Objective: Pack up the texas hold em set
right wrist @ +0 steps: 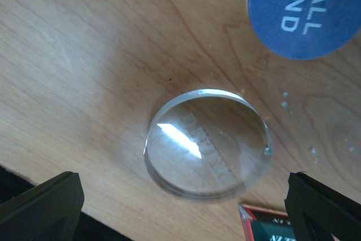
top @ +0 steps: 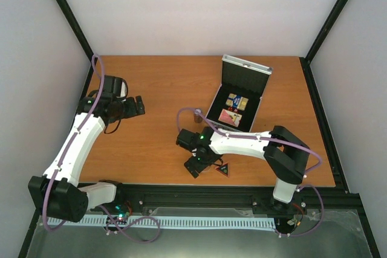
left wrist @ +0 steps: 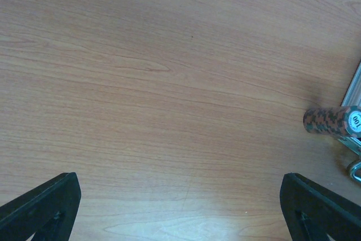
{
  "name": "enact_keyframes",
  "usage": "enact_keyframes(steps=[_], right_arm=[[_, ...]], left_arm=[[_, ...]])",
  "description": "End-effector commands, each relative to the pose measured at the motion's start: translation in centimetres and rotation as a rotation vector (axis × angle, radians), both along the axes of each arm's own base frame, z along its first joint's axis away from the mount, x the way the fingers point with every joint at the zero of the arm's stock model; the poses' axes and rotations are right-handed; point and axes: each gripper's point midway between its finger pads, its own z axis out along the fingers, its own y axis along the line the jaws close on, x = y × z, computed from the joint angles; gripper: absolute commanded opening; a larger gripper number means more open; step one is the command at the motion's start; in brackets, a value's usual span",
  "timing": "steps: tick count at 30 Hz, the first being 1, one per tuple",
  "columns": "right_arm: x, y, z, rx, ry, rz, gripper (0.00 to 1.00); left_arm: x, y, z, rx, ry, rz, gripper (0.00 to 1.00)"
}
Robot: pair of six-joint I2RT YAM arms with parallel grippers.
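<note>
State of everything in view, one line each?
case: open, lid up
blue-gold deck: in case
red deck: in case
chip stack: on table, outside case
clear disc: flat on table, ungripped
blue chip: flat on table
black triangle: on table
left claw: open, empty
right claw: open, over clear disc

— What's on the table (right wrist: 84, 55)?
— A clear disc (right wrist: 207, 144), lying flat on the wood, with faint lettering in it that I can't read.
— Anything around it?
— A blue chip (right wrist: 304, 9) at the upper right, apart from it and cut off by the edge. A red-edged black triangle (right wrist: 269, 227) pokes in just beside the disc's lower rim. The right gripper (right wrist: 183, 190) has its fingers (right wrist: 42, 207) spread wide, touching neither.
</note>
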Motion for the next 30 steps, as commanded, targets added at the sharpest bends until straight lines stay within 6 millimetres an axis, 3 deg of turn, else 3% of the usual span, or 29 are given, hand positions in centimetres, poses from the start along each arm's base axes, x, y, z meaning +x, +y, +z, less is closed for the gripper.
enact_keyframes(steps=[1,10,17,20,24,30], right_arm=[[0.1,0.1,-1.5,-0.014,0.011,0.031,1.00],[1.3,-1.2,-2.7,-0.014,0.040,0.018,0.96],[1.0,-0.5,-3.6,0.001,0.077,0.035,0.88],[0.5,-0.3,-3.8,0.008,0.102,0.034,0.81],[0.3,-0.8,-3.9,-0.011,0.111,0.033,0.61],[1.0,-1.1,-3.2,-0.036,0.077,0.030,0.42]], left_arm=[[-0.5,0.2,0.6,0.005,-0.016,0.006,1.00],[-0.8,0.5,0.4,0.017,-0.009,0.019,1.00],[-0.6,0.4,0.3,0.017,-0.004,0.019,1.00],[-0.5,0.5,0.2,0.019,-0.003,0.021,1.00],[-0.5,0.5,-0.1,0.023,0.003,0.021,1.00],[-0.4,0.4,-0.2,0.021,0.005,0.017,1.00]])
